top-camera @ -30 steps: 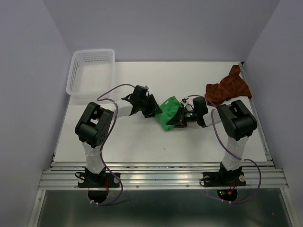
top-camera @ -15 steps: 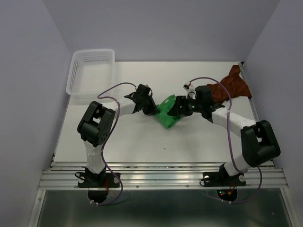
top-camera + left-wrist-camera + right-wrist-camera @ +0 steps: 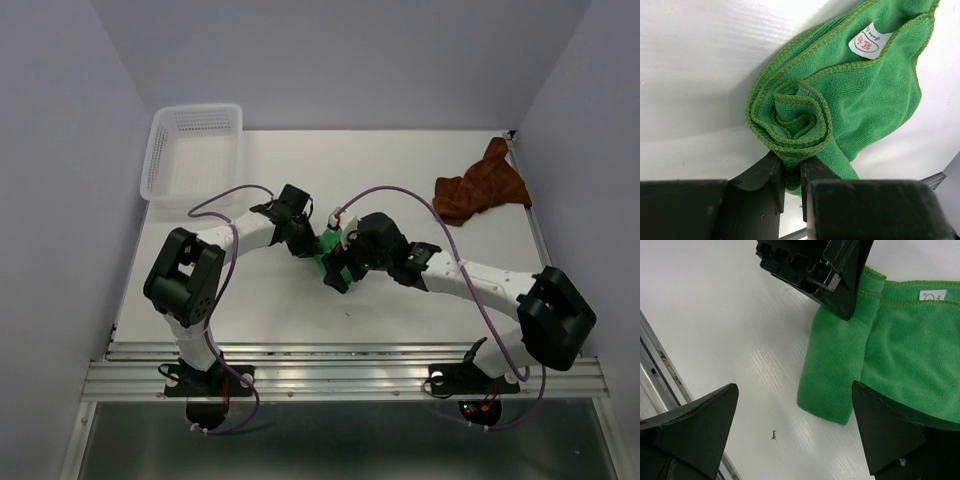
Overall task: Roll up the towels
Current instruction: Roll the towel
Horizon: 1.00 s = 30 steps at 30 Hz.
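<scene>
Just one green towel (image 3: 850, 100), pinched by left end effector (image 3: 791, 172); right end effector (image 3: 795, 387) agape; one brown towel (image 3: 480, 188) apart.

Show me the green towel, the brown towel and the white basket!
green towel (image 3: 795, 120): left wrist view, on its rolled-up spiral end.
brown towel (image 3: 480, 190): top view, on the middle of the crumpled heap.
white basket (image 3: 200, 107): top view, on its far rim.
</scene>
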Each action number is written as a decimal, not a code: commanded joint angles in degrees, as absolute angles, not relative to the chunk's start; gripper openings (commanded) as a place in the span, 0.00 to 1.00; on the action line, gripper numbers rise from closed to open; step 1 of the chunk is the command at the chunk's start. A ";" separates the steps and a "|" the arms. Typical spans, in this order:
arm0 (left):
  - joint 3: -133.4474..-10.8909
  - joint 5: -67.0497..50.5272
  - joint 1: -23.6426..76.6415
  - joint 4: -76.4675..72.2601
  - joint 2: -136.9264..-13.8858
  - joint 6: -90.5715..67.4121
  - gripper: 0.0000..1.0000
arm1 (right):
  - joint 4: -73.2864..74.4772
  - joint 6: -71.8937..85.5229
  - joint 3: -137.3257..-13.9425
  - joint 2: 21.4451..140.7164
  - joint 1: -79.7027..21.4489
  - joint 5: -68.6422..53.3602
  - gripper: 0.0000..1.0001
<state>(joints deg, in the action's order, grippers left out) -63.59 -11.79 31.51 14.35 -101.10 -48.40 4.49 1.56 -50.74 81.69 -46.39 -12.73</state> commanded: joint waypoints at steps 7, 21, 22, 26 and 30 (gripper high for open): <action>-60.38 -10.72 31.90 17.23 -97.38 -50.62 0.00 | 5.71 -3.78 -55.81 90.70 -54.49 0.25 0.98; -60.82 -12.66 31.73 18.46 -98.35 -51.85 0.00 | 1.33 -3.61 -51.60 97.21 -60.82 24.16 0.47; -60.65 -12.57 31.73 18.37 -98.44 -51.94 0.00 | 0.54 -3.17 -50.46 97.21 -60.82 24.87 0.40; -58.63 -14.67 31.20 15.83 -98.26 -52.56 0.15 | -1.76 -1.06 -49.22 97.21 -60.82 27.24 0.30; -56.61 -14.59 31.11 13.01 -96.51 -53.00 0.52 | -1.67 1.91 -49.48 95.20 -60.82 22.69 0.17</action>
<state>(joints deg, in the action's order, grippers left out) -59.22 -13.56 30.98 13.23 -99.35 -52.56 -0.45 -2.28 -50.61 96.33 -61.10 23.66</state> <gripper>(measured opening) 0.401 0.217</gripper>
